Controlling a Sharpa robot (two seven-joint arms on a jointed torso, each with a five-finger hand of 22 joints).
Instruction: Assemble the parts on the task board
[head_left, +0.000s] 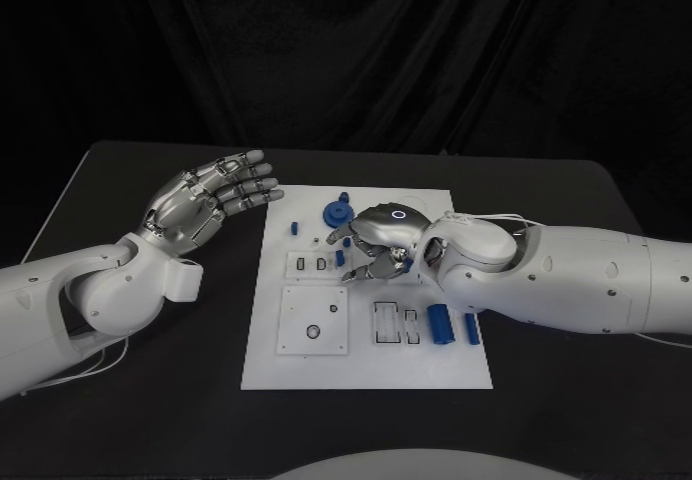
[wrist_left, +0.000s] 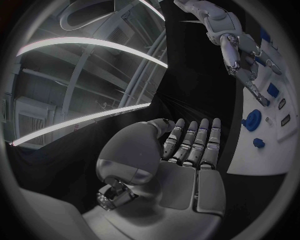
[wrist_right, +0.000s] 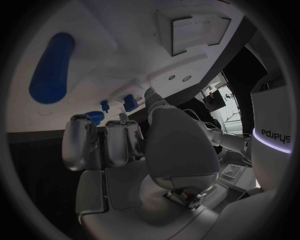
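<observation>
I'm hovering my right hand (head_left: 378, 243) over the middle of the task board (head_left: 368, 370), fingers curled downward, and I'm judging this as the picking step: I'm going for one of the small blue parts in the board's upper half. There's a small blue part (head_left: 407, 264) showing right at my fingertips, at about 8 o'clock from the hand's middle, but I cannot tell whether I'm already pinching it or only touching it, since the fingers are hiding the contact. In the right wrist view my fingers (wrist_right: 122, 142) are pointing down at the white board with blue pieces just beyond them.

My left hand (head_left: 202, 200) is waiting off the board at its 10 o'clock, raised over the bench (head_left: 130, 400), flat and spread, holding nothing; the left wrist view is showing its palm (wrist_left: 187, 190) bare.

On the board, a blue gear-like part (head_left: 338, 212) is sitting at 12 o'clock near the far edge, and two blue cylinders (head_left: 438, 325) are lying toward 4 o'clock beside a row of slots, well apart from my hand.

Next, I'm thinking, I'm needing a firm pinch on that little part, then a clean lift and a careful line-up over its matching slot, keeping the fingers clear of the neighbours
</observation>
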